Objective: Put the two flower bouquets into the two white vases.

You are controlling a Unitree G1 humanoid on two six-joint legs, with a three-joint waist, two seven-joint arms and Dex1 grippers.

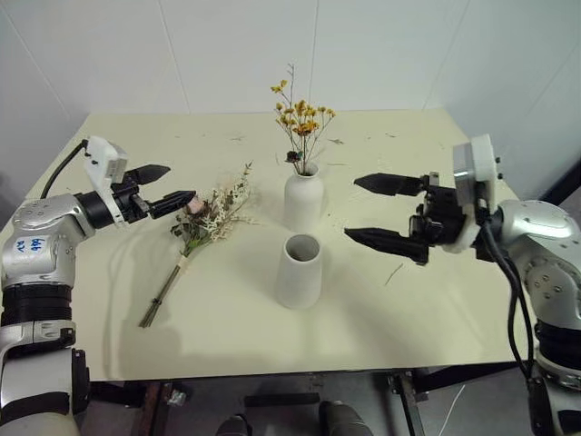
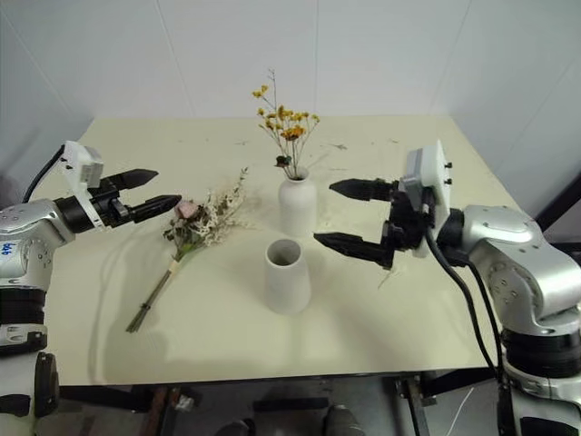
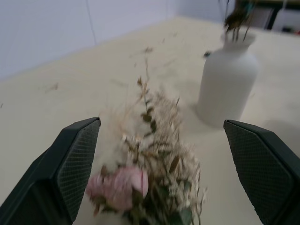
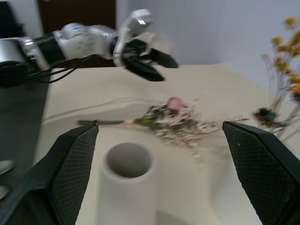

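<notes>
Left end effector [image 1: 171,185] hangs at middle left of the head view, fingers spread apart and empty, tips level and aimed toward frame centre, just beside the blossom end of the larger bouquet [image 1: 211,218]. Seen through the left wrist view, brackets the pink rose and pale sprays between the two dark pads [image 3: 77,166], with no contact visible.

Right end effector [image 1: 381,213] hovers at middle right, likewise wide open and holding nothing, pointing toward frame centre, one finger above the other, near the vases but apart from both.

Outward from there: lies flat on the worktop [image 1: 390,336], that pink-and-white bunch, heads toward the vases and tied stems trailing to the lower left of the frame. Stands upright near centre, the wide-mouthed vase [image 1: 300,271], mouth empty. Just behind it, slightly higher in frame, stands the bottle-shaped vase [image 1: 304,200] with the yellow-orange sprig [image 1: 300,123] already rising from its narrow neck.

Judged from this layout: half done, one bouquet placed and one left. Step in hand looks like the approach to grasp the remaining bunch with the left side. Next calls for closing on the bundle, better lower toward the tied stems than on the fragile heads, then lifting, tipping stems downward and lowering them into the wide mouth. Needs care not to knock the nearer vase or brush the sprig behind it.
</notes>
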